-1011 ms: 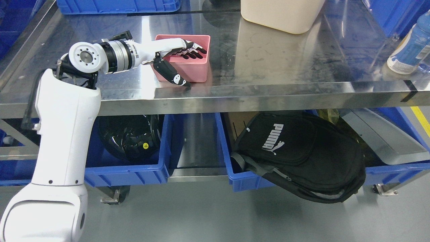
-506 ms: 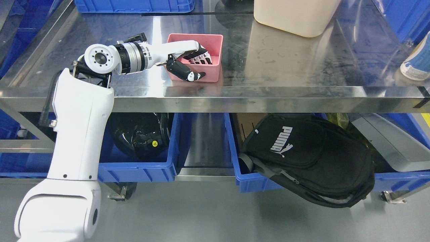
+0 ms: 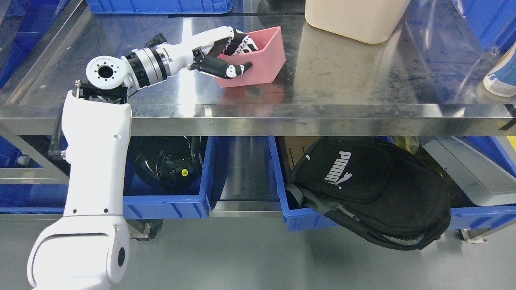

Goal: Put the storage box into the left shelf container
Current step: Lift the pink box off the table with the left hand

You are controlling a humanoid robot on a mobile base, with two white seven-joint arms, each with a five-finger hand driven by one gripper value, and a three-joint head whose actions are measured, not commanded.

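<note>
Stainless steel shelving (image 3: 363, 117) fills the scene, its top deck reflective and scuffed, with a grey floor below. On that deck the pink storage box (image 3: 264, 60) sits tilted, its right end raised and its outer side walls showing above a pink reflection, so it appears lifted clear of the metal. The left hand (image 3: 223, 54) grips its near-left wall: fingers (image 3: 242, 42) curl inside the rim while the thumb presses the outer face. The box's long axis runs roughly left to right, extending away from the hand toward the right.

The coming move turns on what lies below: the left blue bin (image 3: 169, 205) on the lower shelf sits beneath and slightly left of the box, under the deck's front edge, so I judge the box must come forward over that lip and then down. That bin already holds a black helmet (image 3: 169, 165), which leaves limited room.

A second bin to the right carries a black Puma bag (image 3: 363, 189). A cream tub (image 3: 354, 20) and a blue-and-white bottle (image 3: 502, 76) are cut off by the frame. The right arm does not show.
</note>
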